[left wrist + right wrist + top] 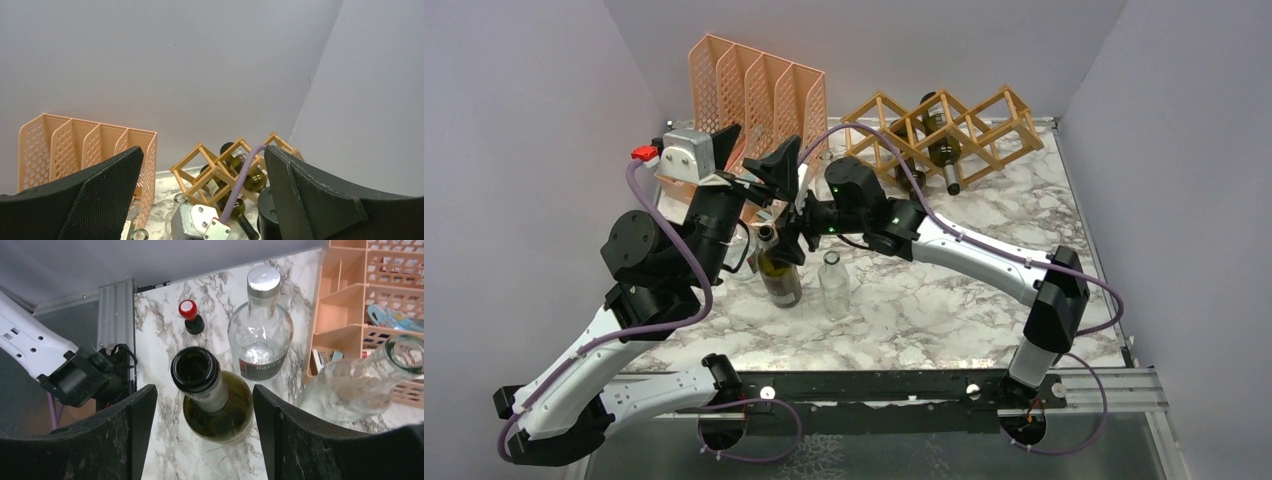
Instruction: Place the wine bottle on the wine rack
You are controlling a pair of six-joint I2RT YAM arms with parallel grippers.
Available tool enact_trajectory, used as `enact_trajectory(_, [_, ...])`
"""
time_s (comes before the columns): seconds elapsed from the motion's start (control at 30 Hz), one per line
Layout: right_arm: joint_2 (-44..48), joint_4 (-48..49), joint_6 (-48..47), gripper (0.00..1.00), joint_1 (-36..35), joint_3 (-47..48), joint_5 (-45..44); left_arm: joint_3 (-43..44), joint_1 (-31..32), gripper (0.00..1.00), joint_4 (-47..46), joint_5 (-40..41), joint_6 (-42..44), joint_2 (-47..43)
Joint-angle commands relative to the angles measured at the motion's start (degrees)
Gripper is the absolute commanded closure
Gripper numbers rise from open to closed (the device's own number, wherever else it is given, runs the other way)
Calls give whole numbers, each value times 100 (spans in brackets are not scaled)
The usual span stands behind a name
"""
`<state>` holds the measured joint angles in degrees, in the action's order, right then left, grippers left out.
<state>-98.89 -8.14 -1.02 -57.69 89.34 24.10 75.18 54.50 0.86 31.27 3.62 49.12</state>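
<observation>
A dark green wine bottle (222,412) stands upright with its mouth open on the marble table (944,290), seen left of centre in the top view (780,278). My right gripper (204,405) is open, one finger on each side of the bottle's neck and shoulder, with gaps on both sides. In the top view it (784,240) reaches in from the right at the bottle's neck. The wooden wine rack (944,120) stands at the back right, with dark bottles (944,150) lying in it. My left gripper (752,150) is raised, open and empty, and faces the rack (215,167).
A peach mesh file organizer (759,90) stands at the back left. A clear bottle with a silver cap (261,335) and another clear bottle (350,387) stand close to the wine bottle. A red-topped stopper (190,316) sits on the table near its edge.
</observation>
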Motion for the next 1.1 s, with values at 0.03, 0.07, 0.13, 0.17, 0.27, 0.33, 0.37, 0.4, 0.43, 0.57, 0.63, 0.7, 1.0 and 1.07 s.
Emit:
enact_trajectory(0.03, [-364,477,-207,31,-139,360,-148,-98,17,2,-201,176,34,-64])
enact_trajectory(0.07, [-402,534,-229,33,-148,372,-180,-98,17,2,-201,182,38,-64])
enact_trajectory(0.13, [-453,662,-295,36,-189,350,-199,-91,15,2,-194,187,42,-69])
enact_trajectory(0.17, [-470,704,-338,38,-207,340,-203,-84,16,2,-184,193,48,-71])
enact_trajectory(0.27, [-478,779,-438,48,-254,338,-280,-82,17,2,-163,205,43,-86])
enact_trajectory(0.33, [-438,807,-456,62,-260,324,-423,-82,19,2,-153,204,34,-87])
enact_trajectory(0.37, [-396,829,-480,66,-261,291,-523,-82,17,2,-146,198,27,-82])
enact_trajectory(0.4, [-340,881,-492,70,-272,230,-640,-82,17,2,-141,196,16,-78])
enact_trajectory(0.43, [-270,954,-506,73,-276,160,-760,-82,12,2,-135,188,16,-65])
enact_trajectory(0.57, [95,1233,-549,82,-274,-184,-1240,-82,17,2,-121,165,-9,-22])
enact_trajectory(0.63, [299,1356,-550,86,-275,-355,-1464,-67,17,2,-107,116,-37,-4])
enact_trajectory(0.7, [497,1467,-545,88,-272,-522,-1687,-48,12,2,-104,79,-45,21])
enact_trajectory(1.0, [1043,1040,-507,92,-276,-690,-2687,-39,17,2,-121,-1,-107,101])
enact_trajectory(1.07, [1102,873,-497,92,-276,-673,-2921,-38,19,2,-117,-35,-115,138])
